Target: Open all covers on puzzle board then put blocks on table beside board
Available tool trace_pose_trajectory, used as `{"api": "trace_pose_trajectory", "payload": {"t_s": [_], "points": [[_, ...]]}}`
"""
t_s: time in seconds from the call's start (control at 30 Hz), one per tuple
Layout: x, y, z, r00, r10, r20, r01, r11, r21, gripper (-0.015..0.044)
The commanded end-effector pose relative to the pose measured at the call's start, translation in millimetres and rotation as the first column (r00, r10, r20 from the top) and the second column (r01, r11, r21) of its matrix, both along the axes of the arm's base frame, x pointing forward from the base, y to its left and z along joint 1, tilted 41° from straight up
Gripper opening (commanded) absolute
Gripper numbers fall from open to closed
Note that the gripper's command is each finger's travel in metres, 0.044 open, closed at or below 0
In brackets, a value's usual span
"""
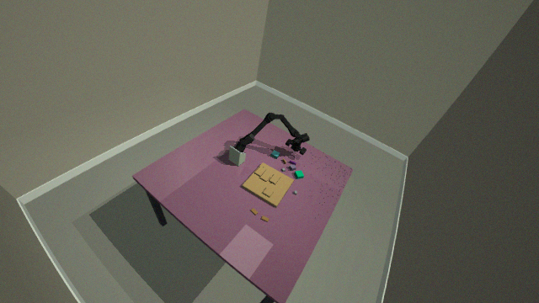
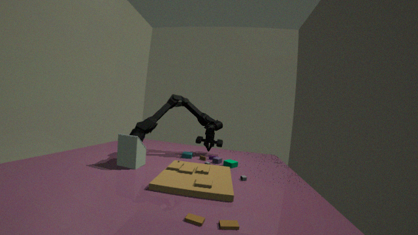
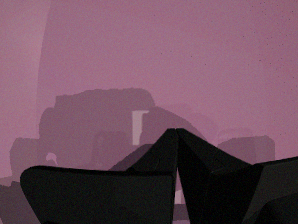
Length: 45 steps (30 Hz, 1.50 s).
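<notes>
The tan puzzle board [image 1: 253, 186] [image 2: 170, 186] lies on the table. Four raised tan covers show on it: one at the left [image 1: 260, 171] [image 2: 175, 166], one beside it [image 1: 264, 178] [image 2: 187, 170], one at the middle [image 1: 274, 179] [image 2: 202, 170] and one nearer the front [image 1: 268, 192] [image 2: 203, 183]. Wells and cover positions are too small to tell. My gripper [image 1: 296, 149] [image 2: 208, 149] [image 3: 174, 136] is shut and empty, above the table behind the board. A green block [image 1: 299, 174] [image 2: 230, 164] and a teal block [image 1: 274, 154] [image 2: 187, 155] rest clear of the board.
Behind the board lie a purple piece [image 1: 292, 162], a grey-violet block [image 1: 292, 167] [image 2: 217, 160], a brown piece [image 2: 202, 158] and a small grey piece [image 1: 283, 170]. A grey cube [image 1: 295, 193] [image 2: 243, 178] is right. Two orange pieces [image 2: 194, 219] [image 2: 228, 225] lie in front.
</notes>
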<state>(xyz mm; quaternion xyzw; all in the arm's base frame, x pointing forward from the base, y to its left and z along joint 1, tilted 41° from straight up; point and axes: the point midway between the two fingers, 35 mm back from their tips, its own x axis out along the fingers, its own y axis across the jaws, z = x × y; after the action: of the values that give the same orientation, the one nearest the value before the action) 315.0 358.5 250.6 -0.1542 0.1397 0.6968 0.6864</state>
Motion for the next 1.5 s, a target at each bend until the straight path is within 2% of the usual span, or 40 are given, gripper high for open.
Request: {"api": "trace_pose_trajectory", "payload": {"t_s": [0.0,0.87,1.47], "points": [[15,-12,-17,0.999,-0.039,-0.023,0.038,0.999,-0.034,0.0],[87,-110,-98,0.937,-0.304,-0.17,0.266,0.94,-0.214,0.0],[113,-192,-154,0.821,-0.489,-0.295,0.389,0.857,-0.338,0.0]]}}
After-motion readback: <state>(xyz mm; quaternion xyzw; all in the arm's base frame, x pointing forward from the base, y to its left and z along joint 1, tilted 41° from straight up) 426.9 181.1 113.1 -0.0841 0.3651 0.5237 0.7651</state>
